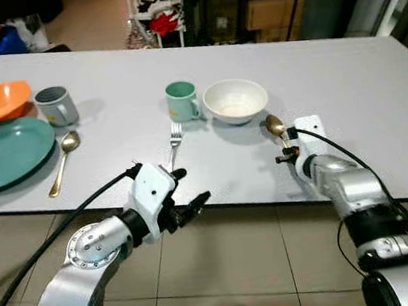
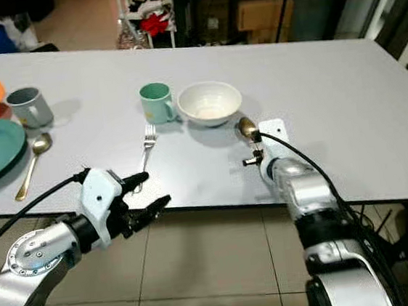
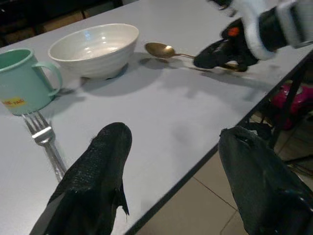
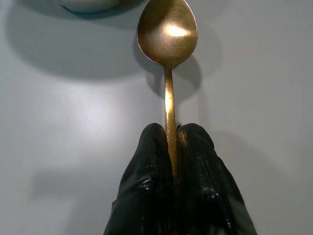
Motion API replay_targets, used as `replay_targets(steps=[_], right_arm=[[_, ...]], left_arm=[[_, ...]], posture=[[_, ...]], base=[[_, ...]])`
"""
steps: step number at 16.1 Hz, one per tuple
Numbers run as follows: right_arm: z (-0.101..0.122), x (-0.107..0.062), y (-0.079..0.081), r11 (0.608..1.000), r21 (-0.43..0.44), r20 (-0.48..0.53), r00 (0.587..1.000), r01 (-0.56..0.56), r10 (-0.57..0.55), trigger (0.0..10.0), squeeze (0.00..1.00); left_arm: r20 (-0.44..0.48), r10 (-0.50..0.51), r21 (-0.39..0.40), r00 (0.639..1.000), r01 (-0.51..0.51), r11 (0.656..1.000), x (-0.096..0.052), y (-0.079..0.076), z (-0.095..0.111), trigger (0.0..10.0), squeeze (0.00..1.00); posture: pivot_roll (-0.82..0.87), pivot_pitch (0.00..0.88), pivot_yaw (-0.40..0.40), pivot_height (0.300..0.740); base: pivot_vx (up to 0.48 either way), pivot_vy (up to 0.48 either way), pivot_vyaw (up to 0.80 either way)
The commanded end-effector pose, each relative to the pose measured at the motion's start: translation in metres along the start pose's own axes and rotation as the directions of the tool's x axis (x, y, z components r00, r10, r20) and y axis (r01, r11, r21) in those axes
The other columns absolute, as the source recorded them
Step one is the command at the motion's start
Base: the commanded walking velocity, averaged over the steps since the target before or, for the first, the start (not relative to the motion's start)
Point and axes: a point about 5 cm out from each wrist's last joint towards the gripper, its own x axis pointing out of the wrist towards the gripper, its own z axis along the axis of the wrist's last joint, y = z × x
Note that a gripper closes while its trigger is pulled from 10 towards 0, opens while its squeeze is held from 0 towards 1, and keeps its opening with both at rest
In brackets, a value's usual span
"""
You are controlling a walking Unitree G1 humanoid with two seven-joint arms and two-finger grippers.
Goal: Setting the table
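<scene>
Head view: right pincer (image 1: 286, 146) clamps gold spoon (image 1: 275, 125) by its handle, bowl end beside white bowl (image 1: 236, 100) on desk (image 1: 359, 100). Left wrist view: left pincer (image 3: 176, 171) spread open at near desk edge, beside fork (image 3: 43, 137). Right wrist view: fingers (image 4: 146, 191) pinch spoon handle.

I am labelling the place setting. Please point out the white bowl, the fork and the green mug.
white bowl (image 1: 236, 100), left eye view, inside of the bowl.
fork (image 1: 175, 138), left eye view, neck under the tines.
green mug (image 1: 182, 102), left eye view, outer wall.
</scene>
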Motion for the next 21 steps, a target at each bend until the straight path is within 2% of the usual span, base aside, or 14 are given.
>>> replay_targets(steps=[1, 7, 13, 16, 18, 21], right_arm=[[0.005, 0.002, 0.001, 1.000, 0.009, 0.018, 1.000, 0.019, -0.019, 10.0, 0.00], [0.003, 0.012, 0.017, 1.000, 0.003, 0.010, 1.000, 0.013, -0.013, 10.0, 0.00], [0.005, 0.012, 0.014, 1.000, 0.019, 0.031, 0.999, 0.025, -0.026, 10.0, 0.00], [0.013, 0.004, 0.010, 1.000, 0.018, 0.124, 0.992, 0.021, -0.023, 10.0, 0.00], [0.018, -0.007, 0.004, 0.999, 0.015, 0.190, 0.981, 0.032, -0.034, 10.0, 0.00], [0.016, -0.015, 0.003, 0.999, 0.013, 0.201, 0.978, 0.048, -0.050, 10.0, 0.00]], left_arm=[[0.004, -0.042, 0.002, 0.999, 0.042, 0.999, -0.001, -0.007, 0.002, 10.0, 0.00], [-0.014, -0.047, 0.001, 0.999, 0.047, 0.999, -0.006, -0.010, 0.001, 10.0, 0.00], [-0.016, -0.030, 0.006, 0.999, 0.030, 1.000, -0.004, -0.007, 0.002, 10.0, 0.00], [0.015, 0.031, -0.006, 0.999, -0.030, 1.000, 0.000, -0.003, 0.004, 10.0, 0.00], [0.013, 0.063, -0.021, 0.998, -0.063, 0.998, 0.002, -0.005, 0.003, 10.0, 0.00], [0.011, 0.078, -0.018, 0.997, -0.078, 0.997, 0.001, -0.005, 0.003, 10.0, 0.00]], posture=[[0.15, 0.000, 0.012, 0.740], [0.17, 0.000, -0.002, 0.740], [0.16, 0.000, 0.006, 0.740], [0.15, 0.000, -0.003, 0.740], [0.15, 0.000, -0.005, 0.740], [0.16, 0.000, -0.005, 0.740]], base=[[0.000, 0.000, 0.00], [0.000, 0.000, 0.00], [0.000, 0.000, 0.00], [0.000, 0.000, 0.00], [0.000, 0.000, 0.00], [0.000, 0.000, 0.00]])
